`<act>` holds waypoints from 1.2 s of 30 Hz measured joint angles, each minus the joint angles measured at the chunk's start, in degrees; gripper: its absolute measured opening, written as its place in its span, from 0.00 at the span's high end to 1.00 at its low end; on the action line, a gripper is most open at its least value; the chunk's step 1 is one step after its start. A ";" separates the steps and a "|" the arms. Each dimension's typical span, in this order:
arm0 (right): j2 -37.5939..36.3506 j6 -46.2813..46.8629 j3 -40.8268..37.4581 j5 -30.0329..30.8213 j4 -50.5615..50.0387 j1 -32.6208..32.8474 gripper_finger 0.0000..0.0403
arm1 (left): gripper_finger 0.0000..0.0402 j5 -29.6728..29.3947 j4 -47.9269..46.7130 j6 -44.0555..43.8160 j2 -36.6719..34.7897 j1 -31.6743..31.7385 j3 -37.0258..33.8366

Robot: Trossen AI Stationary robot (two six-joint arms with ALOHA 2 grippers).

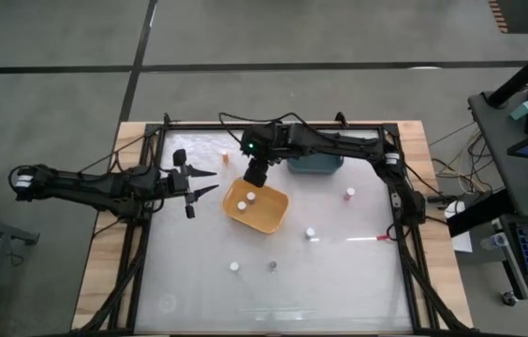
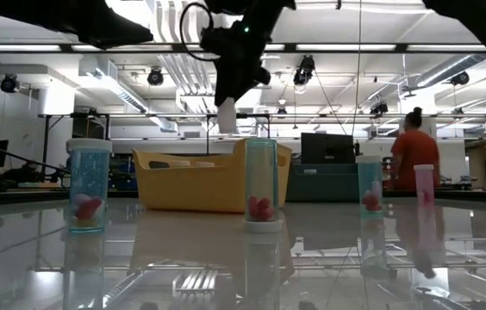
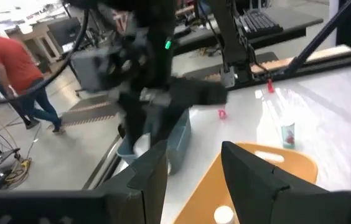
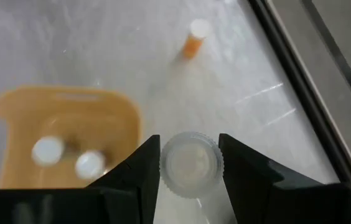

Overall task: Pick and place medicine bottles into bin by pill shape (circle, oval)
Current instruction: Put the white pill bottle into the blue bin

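My right gripper (image 1: pixel 255 174) hangs over the far left corner of the orange-yellow bin (image 1: pixel 256 210) and is shut on a white-capped medicine bottle (image 4: pixel 191 163). Two white-capped bottles (image 1: pixel 247 200) stand inside that bin. The teal bin (image 1: pixel 318 166) sits behind it, partly under my right arm. An orange bottle (image 1: pixel 226 156) stands at the far left, a pink one (image 1: pixel 349 194) at the right. Loose bottles (image 1: pixel 310 231) (image 1: pixel 234 267) (image 1: pixel 271 267) stand nearer. My left gripper (image 1: pixel 197 187) waits open, left of the orange-yellow bin. My right gripper pinches the bottle between its two fingers, at the sides just under its white cap (image 4: pixel 191 163). The fingers slant down from the far side. The bottle's lower end (image 2: pixel 227 117) sticks out below the fingertips, lifted clear above the orange-yellow bin (image 2: pixel 213 179).
Black rails (image 1: pixel 398 178) frame the white tabletop. A wide bare stretch lies toward the near edge. In the low view three bottles (image 2: pixel 88 185) (image 2: pixel 261 185) (image 2: pixel 370 184) stand in front of the bins. A person (image 2: pixel 413 155) stands in the room beyond the table.
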 joint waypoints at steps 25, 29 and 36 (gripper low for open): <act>-32.75 5.11 -46.83 -0.07 20.88 11.04 0.65 | 0.66 1.88 7.40 -11.50 6.41 0.00 -0.02; -38.35 2.15 -55.30 -0.18 27.25 11.84 0.65 | 0.66 3.54 12.38 -17.84 11.63 -0.04 -0.25; -47.70 -0.96 -68.77 -2.07 41.71 11.85 0.64 | 0.66 7.58 22.10 -21.16 23.00 -0.09 0.46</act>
